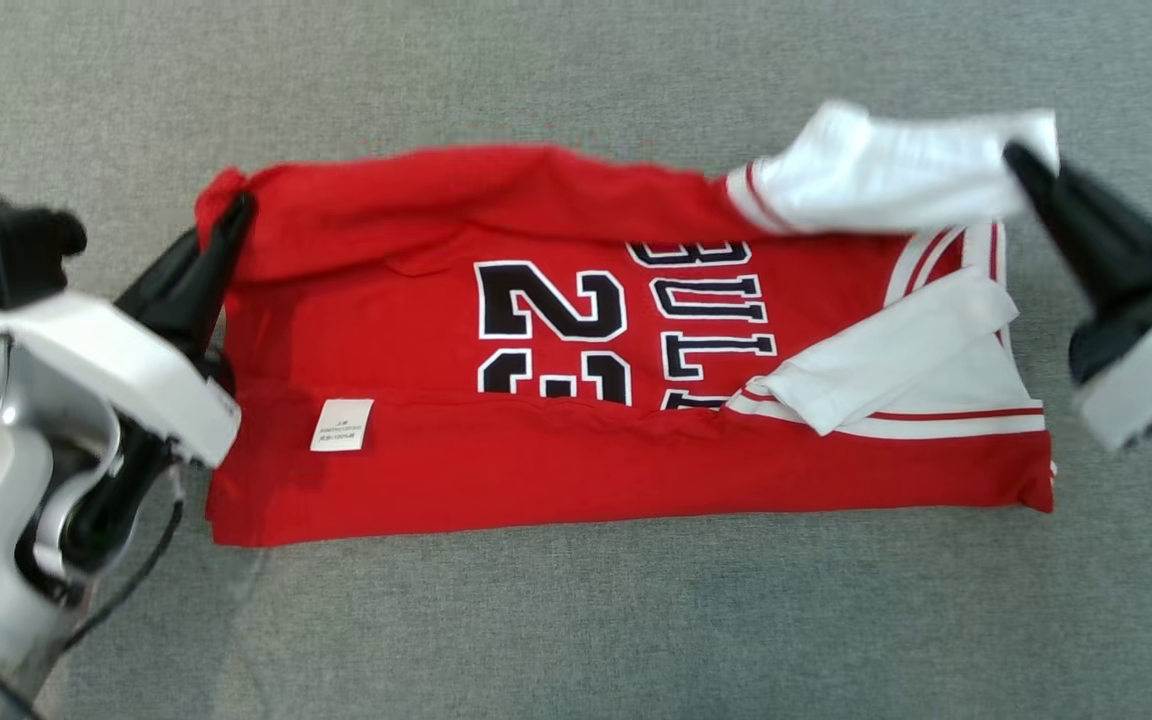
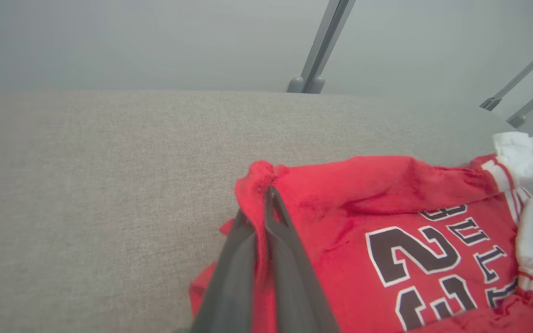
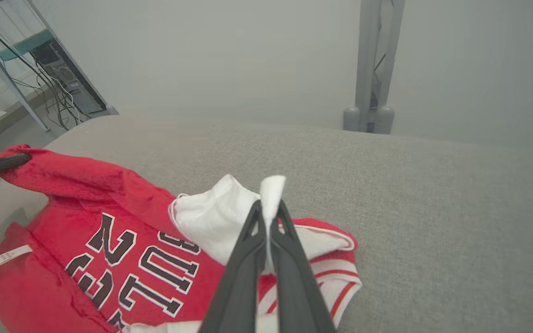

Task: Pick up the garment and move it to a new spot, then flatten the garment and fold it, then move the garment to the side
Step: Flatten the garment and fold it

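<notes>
Red Bulls jersey (image 1: pixel 556 480) with a black-and-white 23 lies spread across the middle of the head view on a grey woven surface (image 1: pixel 576 620). Its near edge is doubled over, so a small white label (image 1: pixel 342 424) faces up at the lower left of the cloth. The far edge is lifted off the surface and hangs a bit slack between the two claws.

The left gripper (image 1: pixel 234 212) is clenched on the jersey's red corner at the upper left. In the left wrist view the cloth is bunched right between the two dark fingers. That arm comes up from the lower-left corner of the head view, pale forearm bent, fingers slanting up and to the right.

The right gripper (image 1: pixel 1021 162) is clamped on the end of a white sleeve (image 1: pixel 876 170) at the upper right. The right wrist view shows a white tuft poking out past the fingertips. This arm enters from the right edge, fingers angled up and left. The other white sleeve (image 1: pixel 886 360) lies flat on the jersey's right half.
</notes>
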{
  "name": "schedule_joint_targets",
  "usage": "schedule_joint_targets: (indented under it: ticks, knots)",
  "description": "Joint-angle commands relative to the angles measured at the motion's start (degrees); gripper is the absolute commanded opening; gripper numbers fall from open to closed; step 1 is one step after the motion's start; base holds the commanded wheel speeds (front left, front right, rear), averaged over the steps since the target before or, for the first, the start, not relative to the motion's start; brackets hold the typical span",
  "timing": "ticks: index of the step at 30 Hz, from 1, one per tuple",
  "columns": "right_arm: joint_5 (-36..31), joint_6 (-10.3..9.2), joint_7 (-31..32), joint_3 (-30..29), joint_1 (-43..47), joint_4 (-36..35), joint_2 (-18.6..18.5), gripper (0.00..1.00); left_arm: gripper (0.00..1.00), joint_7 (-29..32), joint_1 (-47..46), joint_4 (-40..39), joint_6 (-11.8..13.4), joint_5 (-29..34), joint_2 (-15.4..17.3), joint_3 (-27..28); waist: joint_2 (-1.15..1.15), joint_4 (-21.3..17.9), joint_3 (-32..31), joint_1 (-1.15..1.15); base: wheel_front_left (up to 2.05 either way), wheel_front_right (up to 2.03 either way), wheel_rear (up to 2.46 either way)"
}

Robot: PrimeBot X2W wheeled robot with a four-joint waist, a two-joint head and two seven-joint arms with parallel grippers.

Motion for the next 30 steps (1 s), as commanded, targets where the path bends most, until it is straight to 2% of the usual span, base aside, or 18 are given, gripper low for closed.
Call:
schedule_joint_targets:
  ticks: [1,7,8,12,17,18,19,20,24,30]
  knots:
    - [-0.7,0.0,1.06,-1.68,3.65,-2.45,1.14,0.0,0.0,-0.26,2.37,-2.11,1.17,-0.12,1.43,0.56,0.0,-0.58,-0.62,0.0,0.0,0.0,0.0]
    - [-2.39,0.0,4.64,-8.86,17.8,-12.15,7.8,0.0,0.0,-0.48,12.37,-11.63,5.47,-1.96,5.37,1.81,0.0,-1.31,-1.56,0.0,0.0,0.0,0.0]
    - [-2.61,0.0,5.07,-10.64,21.4,-13.65,10.02,0.0,0.0,-0.75,15.23,-13.86,6.33,-3.26,5.93,2.47,0.0,-1.47,-1.7,0.0,0.0,0.0,0.0]
    - [-3.09,0.0,5.0,-13.47,26.38,-14.11,13.93,0.0,0.0,-1.08,19.68,-15.99,7.49,-5.64,6.1,3.04,0.0,-1.57,-1.88,0.0,0.0,0.0,0.0]
    - [-3.62,0.0,3.7,-13.65,28.61,-10.58,17.06,0.0,0.0,-1.68,22.12,-13.3,7.39,-7.28,5.5,3.36,0.0,-1.77,-1.87,0.0,0.0,0.0,0.0]
    - [-4.16,0.0,3.51,-13.6,28.97,-9.37,17.14,0.22,0.12,-2.05,22.11,-12.32,7.49,-7.05,5.25,3.31,0.0,-1.77,-1.93,0.0,0.0,0.0,0.0]
    - [-4.69,0.0,2.95,-13.71,29.13,-8.31,17.48,0.6,0.67,-2.58,21.96,-11.42,7.48,-7.35,4.42,3.41,0.0,-1.72,-1.98,0.0,0.0,0.0,0.0]
    - [-4.31,0.0,2.42,-13.48,29.21,-7.32,18.32,1.0,1.0,-3.35,21.65,-10.53,7.31,-7.4,3.65,3.5,0.0,-1.64,-2.05,0.0,0.0,0.0,0.0]
    - [-5.15,0.0,-0.9,-13.5,29.9,-5.45,19.66,1.0,1.0,-8.28,20.38,-6.94,7.75,-5.81,1.14,4.71,0.0,-1.6,-2.44,0.0,0.0,0.0,0.0]
    - [-7.87,0.0,-10.52,-15.65,29.5,-6.99,20.8,1.0,1.0,-16.27,19.67,-4.81,9.2,-2.84,-1.3,7.16,0.0,-2.28,-3.48,0.0,0.0,0.0,0.0]
